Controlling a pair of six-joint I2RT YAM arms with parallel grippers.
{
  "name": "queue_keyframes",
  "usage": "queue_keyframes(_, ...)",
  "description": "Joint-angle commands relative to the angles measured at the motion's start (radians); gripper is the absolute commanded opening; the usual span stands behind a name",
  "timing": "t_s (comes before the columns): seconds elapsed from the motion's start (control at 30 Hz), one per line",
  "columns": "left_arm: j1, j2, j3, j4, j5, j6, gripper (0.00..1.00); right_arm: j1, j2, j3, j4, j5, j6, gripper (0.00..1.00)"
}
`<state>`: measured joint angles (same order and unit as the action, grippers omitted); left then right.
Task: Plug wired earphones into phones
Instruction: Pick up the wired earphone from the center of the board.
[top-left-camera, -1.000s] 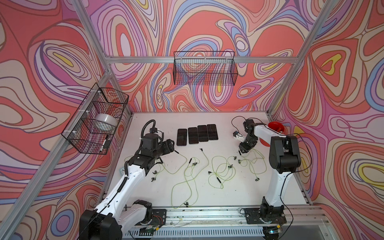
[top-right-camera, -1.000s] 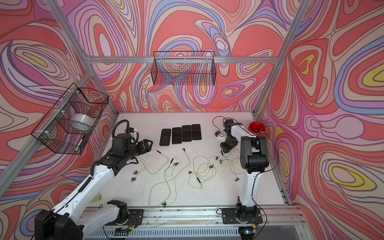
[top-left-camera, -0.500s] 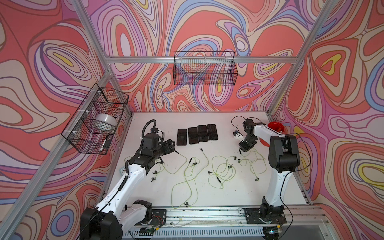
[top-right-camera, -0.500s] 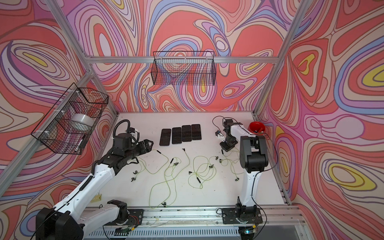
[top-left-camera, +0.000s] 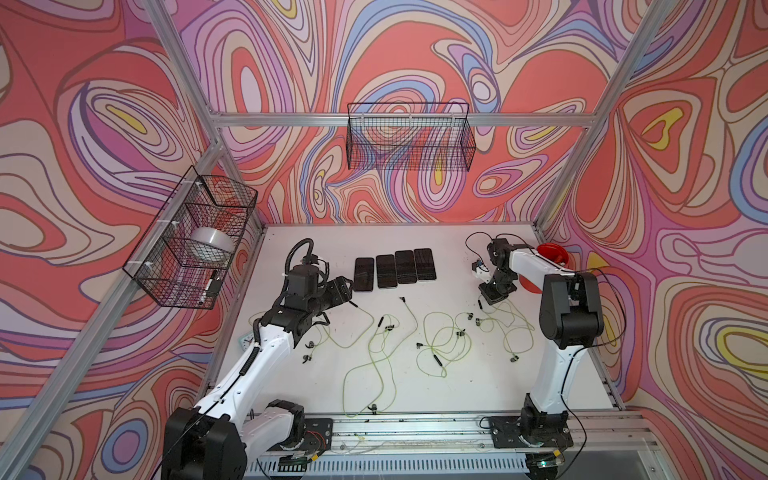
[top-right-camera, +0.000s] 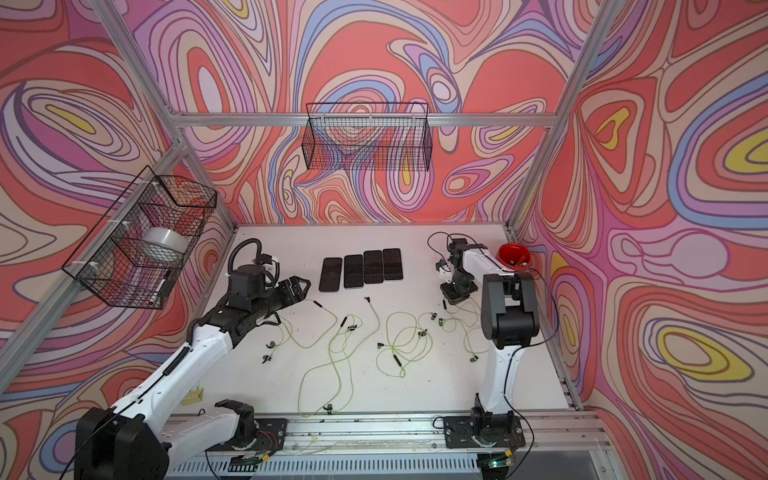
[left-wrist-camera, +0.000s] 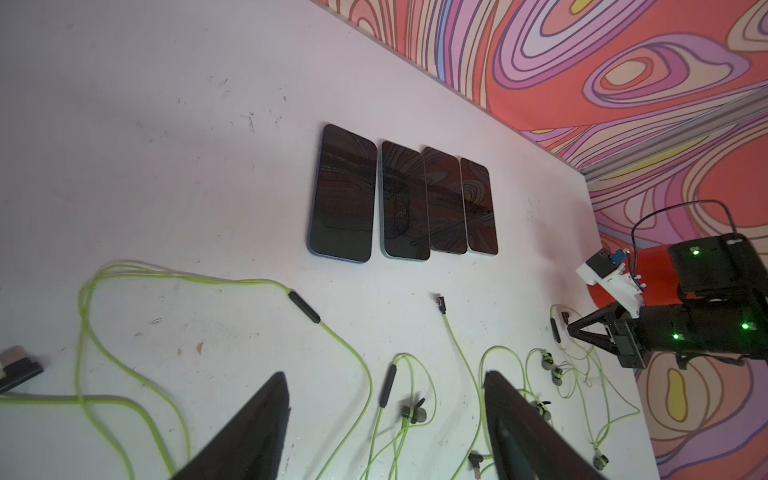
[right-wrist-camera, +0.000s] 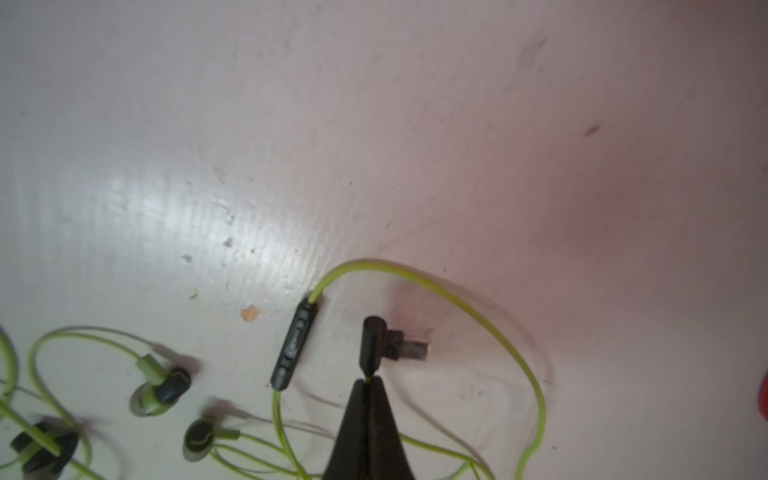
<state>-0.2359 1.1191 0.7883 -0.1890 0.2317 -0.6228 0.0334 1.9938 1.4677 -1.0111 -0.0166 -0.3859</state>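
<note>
Four black phones (top-left-camera: 395, 270) (top-right-camera: 361, 270) (left-wrist-camera: 401, 199) lie side by side at the back of the white table. Several yellow-green wired earphones (top-left-camera: 380, 321) (left-wrist-camera: 305, 307) sprawl loose in front of them. In the right wrist view my right gripper (right-wrist-camera: 368, 380) is shut on one cable just behind its dark angled plug (right-wrist-camera: 374, 345); its inline remote (right-wrist-camera: 293, 349) and earbuds (right-wrist-camera: 162, 390) lie beside it. In both top views this gripper (top-left-camera: 490, 297) (top-right-camera: 451, 297) is low at the right end of the cables. My left gripper (top-left-camera: 347, 286) (left-wrist-camera: 384, 374) hovers open and empty, left of the phones.
A red bowl (top-left-camera: 550, 257) (top-right-camera: 513, 257) sits at the back right corner behind the right arm. Wire baskets hang on the back wall (top-left-camera: 409, 137) and the left wall (top-left-camera: 195, 241), the latter holding a white roll. The table's front edge meets a metal rail (top-left-camera: 415, 428).
The right gripper has closed onto the earphone cable by the plug. The left arm has barely shifted and stays open.
</note>
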Motion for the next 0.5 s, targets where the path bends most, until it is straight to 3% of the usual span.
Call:
queue_keyframes(0.0, -0.008, 0.038, 0.014, 0.086, 0.060, -0.072, 0.73, 0.010, -0.070, 0.023, -0.009, -0.055, 0.085, 0.00)
queue_keyframes(0.13, -0.045, 0.090, 0.023, 0.162, 0.115, -0.127, 0.70, 0.030, -0.106, 0.004, 0.016, -0.094, 0.128, 0.00)
queue_keyframes(0.3, -0.151, 0.179, 0.041, 0.292, 0.156, -0.193, 0.64, 0.092, -0.168, -0.031, 0.100, -0.231, 0.219, 0.00)
queue_keyframes(0.47, -0.263, 0.320, 0.041, 0.528, 0.246, -0.323, 0.54, 0.173, -0.196, -0.056, 0.195, -0.306, 0.317, 0.00)
